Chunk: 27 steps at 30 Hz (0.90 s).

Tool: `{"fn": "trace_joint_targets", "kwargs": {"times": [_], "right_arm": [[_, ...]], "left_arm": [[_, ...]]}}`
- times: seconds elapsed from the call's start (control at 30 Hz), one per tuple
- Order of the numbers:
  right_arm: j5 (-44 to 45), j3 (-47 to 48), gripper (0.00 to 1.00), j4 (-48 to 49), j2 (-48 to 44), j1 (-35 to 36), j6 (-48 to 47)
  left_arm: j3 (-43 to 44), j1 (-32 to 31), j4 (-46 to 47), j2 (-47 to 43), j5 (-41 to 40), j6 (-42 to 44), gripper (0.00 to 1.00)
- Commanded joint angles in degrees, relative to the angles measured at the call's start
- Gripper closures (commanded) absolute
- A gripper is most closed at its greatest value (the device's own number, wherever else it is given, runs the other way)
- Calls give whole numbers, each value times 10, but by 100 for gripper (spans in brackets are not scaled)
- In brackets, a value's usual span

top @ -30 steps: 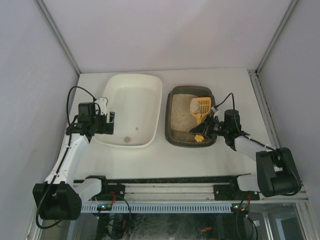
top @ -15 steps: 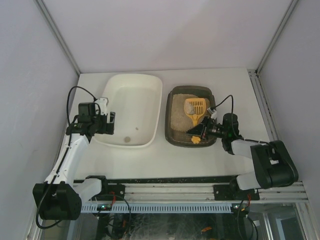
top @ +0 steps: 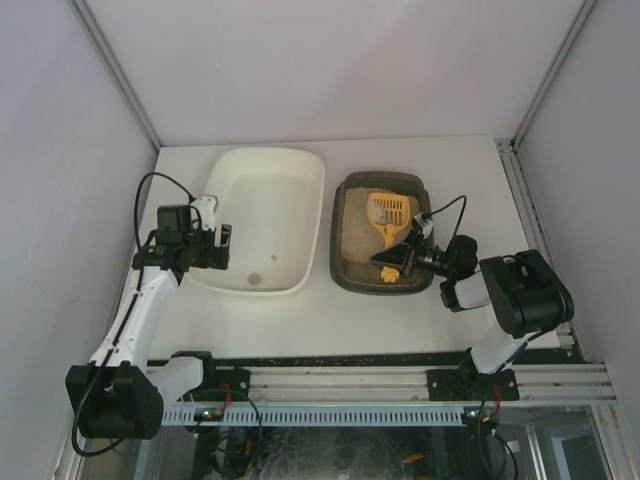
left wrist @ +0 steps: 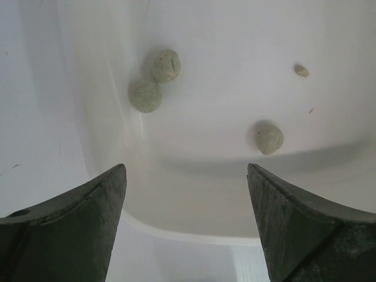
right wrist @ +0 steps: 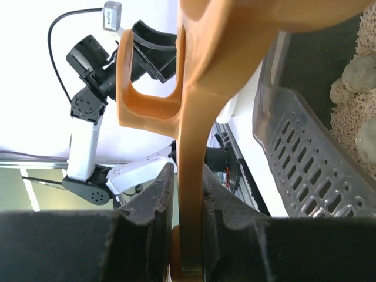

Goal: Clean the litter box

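At right-centre of desk, litter box [top: 338, 262] set just beside white tub [top: 262, 215]. Right pincer [top: 392, 262] clamped on yellow scoop [top: 386, 213] handle, blade above box. Left pincer [left wrist: 185, 200] spread, empty, above tub rim. Scooping step judged in hand; next: clumps [right wrist: 358, 76] to be sifted, carried left to tub.

Overhead view: light was bright, even and diffuse, from above; the white table [top: 300, 310] lay near overexposure, and shadows on it were short and soft. Left wrist view: the white tub [left wrist: 235, 35] carried a soft grey shadow band along its curved wall; the fingers [left wrist: 76, 235] of the left gripper [left wrist: 185, 176] were dark and blurred. Right wrist view: background blown out white; the scoop [right wrist: 191, 176], close to the lens, was out of focus, the litter box [right wrist: 305, 153] sharper.
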Motion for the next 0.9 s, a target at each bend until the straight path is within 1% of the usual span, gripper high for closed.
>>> {"fn": "trace_joint_targets", "kwargs": {"times": [0.0,0.03,0.1,0.13,0.17,0.23,0.27,0.3,0.33,0.4,0.43,0.5,0.57,0.6,0.73,0.77,0.87], "right_arm": [[-1,6,100,80,-5,23,10],[-1,4,100,85,-6,15,13],[9,-12,100,93,-5,-23,17],[16,-15,100,92,-5,-28,14],[12,-8,100,82,-7,-16,4],[10,13,100,0,-28,35,-53],[15,21,100,-63,-42,51,-82],[18,21,100,-89,-53,51,-99],[20,15,100,-88,-57,36,-100],[19,-5,100,-35,-50,-7,-69],[16,-6,100,-20,-45,-10,-58],[17,0,100,-46,-48,14,-72],[21,11,100,-116,-63,42,-116],[24,11,100,-134,-70,44,-129],[23,-1,100,-122,-79,10,-118],[22,2,100,-126,-80,14,-120],[24,18,100,-179,-93,49,-149]], "left_arm": [[-6,3,-1,4,14,14,13],[-6,3,-2,4,16,13,13],[-6,3,-5,6,18,15,13],[-7,4,-4,6,19,15,13],[-6,3,-4,5,19,15,13],[-6,3,-4,5,18,15,13],[-6,3,-4,5,19,15,13],[-7,3,-4,6,21,15,13],[-7,4,-5,6,21,16,13],[-6,3,-4,8,20,16,13],[-6,3,-4,8,21,16,13],[-6,3,-4,9,21,16,13],[-7,3,-4,10,23,16,13],[-6,3,-5,12,23,16,13],[-5,3,-4,13,23,17,13],[-6,3,-4,13,24,17,13],[-5,3,-4,14,25,16,13]]}}
